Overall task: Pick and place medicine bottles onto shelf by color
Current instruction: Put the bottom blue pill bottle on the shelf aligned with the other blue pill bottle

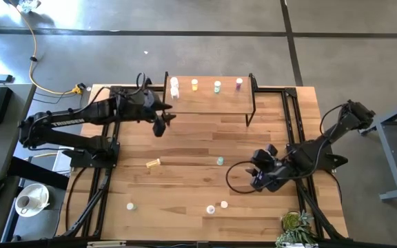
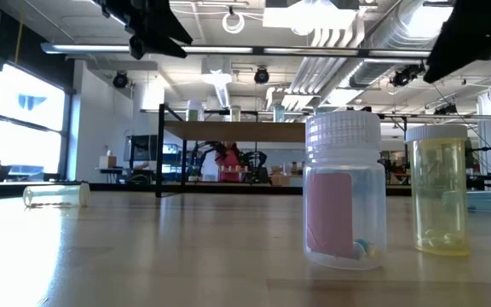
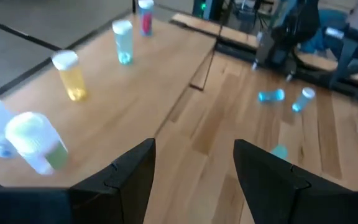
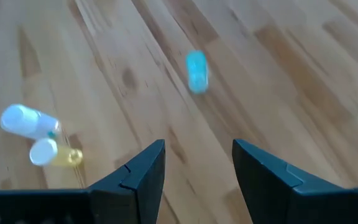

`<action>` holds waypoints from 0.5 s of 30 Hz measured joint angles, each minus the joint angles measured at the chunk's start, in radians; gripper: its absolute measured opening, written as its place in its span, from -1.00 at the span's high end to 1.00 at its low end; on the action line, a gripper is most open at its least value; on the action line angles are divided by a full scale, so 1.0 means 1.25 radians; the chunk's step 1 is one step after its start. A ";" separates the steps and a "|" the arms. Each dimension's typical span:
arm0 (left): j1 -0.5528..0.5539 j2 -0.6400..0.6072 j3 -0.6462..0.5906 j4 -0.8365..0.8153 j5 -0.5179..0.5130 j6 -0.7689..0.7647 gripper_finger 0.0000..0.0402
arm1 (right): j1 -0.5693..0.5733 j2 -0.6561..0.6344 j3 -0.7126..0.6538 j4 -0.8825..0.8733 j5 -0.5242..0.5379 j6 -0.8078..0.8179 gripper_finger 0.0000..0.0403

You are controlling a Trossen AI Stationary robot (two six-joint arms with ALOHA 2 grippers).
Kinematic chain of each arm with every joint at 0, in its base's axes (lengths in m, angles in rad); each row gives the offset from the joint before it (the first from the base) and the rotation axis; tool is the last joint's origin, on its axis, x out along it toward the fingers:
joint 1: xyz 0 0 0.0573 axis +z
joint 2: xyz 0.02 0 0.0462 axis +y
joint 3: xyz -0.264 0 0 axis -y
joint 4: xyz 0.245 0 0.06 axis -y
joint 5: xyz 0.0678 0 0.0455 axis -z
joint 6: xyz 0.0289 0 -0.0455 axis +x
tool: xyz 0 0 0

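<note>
The shelf (image 1: 209, 102) stands at the table's far edge. On its board stand two white bottles (image 3: 33, 140), a yellow one (image 3: 72, 76), a teal one (image 3: 123, 42) and a pink one (image 3: 145, 15), in a row. My left gripper (image 3: 194, 146) hovers open and empty off the shelf's near left corner (image 1: 163, 124). My right gripper (image 4: 197, 146) is open and empty above the table's right half (image 1: 257, 180), over a teal bottle (image 4: 196, 70) lying on the wood. Farther off stand a white bottle (image 4: 27, 120) and a yellow bottle (image 4: 55, 154).
Loose bottles sit on the tabletop: a yellow one on its side (image 1: 154, 163), a teal one (image 1: 220, 160), one near the left front (image 1: 130, 205), and a white one (image 2: 343, 192) and a yellow one (image 2: 440, 192) upright near the front edge. A small plant (image 1: 295, 224) stands at the near right corner.
</note>
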 joint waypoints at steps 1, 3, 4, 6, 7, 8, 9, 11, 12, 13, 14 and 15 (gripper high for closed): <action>-0.006 0.000 -0.009 0.003 0.000 -0.005 -0.03 | 0.011 0.000 0.000 -0.013 0.000 0.023 0.11; -0.020 0.000 -0.032 0.022 -0.002 -0.017 -0.03 | 0.030 0.000 0.000 -0.044 0.000 0.071 0.11; -0.028 0.000 -0.046 0.033 -0.002 -0.020 -0.03 | 0.039 0.000 0.000 -0.061 0.000 0.096 0.11; -0.046 0.000 -0.069 0.050 -0.002 -0.032 -0.03 | 0.057 0.000 0.000 -0.097 0.001 0.153 0.11; -0.055 0.000 -0.078 0.061 -0.002 -0.036 -0.03 | 0.066 0.000 0.000 -0.116 0.001 0.180 0.11; -0.065 0.000 -0.087 0.072 -0.002 -0.042 -0.03 | 0.074 0.000 0.000 -0.133 0.001 0.208 0.11; -0.075 0.000 -0.096 0.083 -0.002 -0.048 -0.03 | 0.082 0.000 0.000 -0.148 0.001 0.233 0.11; -0.097 0.000 -0.111 0.095 -0.002 -0.055 -0.03 | 0.097 0.000 0.000 -0.173 0.000 0.281 0.11; -0.109 0.000 -0.116 0.102 -0.002 -0.056 -0.03 | 0.104 0.000 0.000 -0.183 -0.001 0.302 0.11; -0.121 0.000 -0.117 0.104 -0.002 -0.059 -0.03 | 0.110 0.000 0.000 -0.192 -0.002 0.320 0.11; -0.133 0.000 -0.117 0.104 -0.002 -0.065 -0.03 | 0.116 0.000 0.000 -0.198 -0.002 0.339 0.11; -0.146 0.000 -0.117 0.107 -0.002 -0.073 -0.03 | 0.122 0.000 0.000 -0.204 -0.001 0.355 0.11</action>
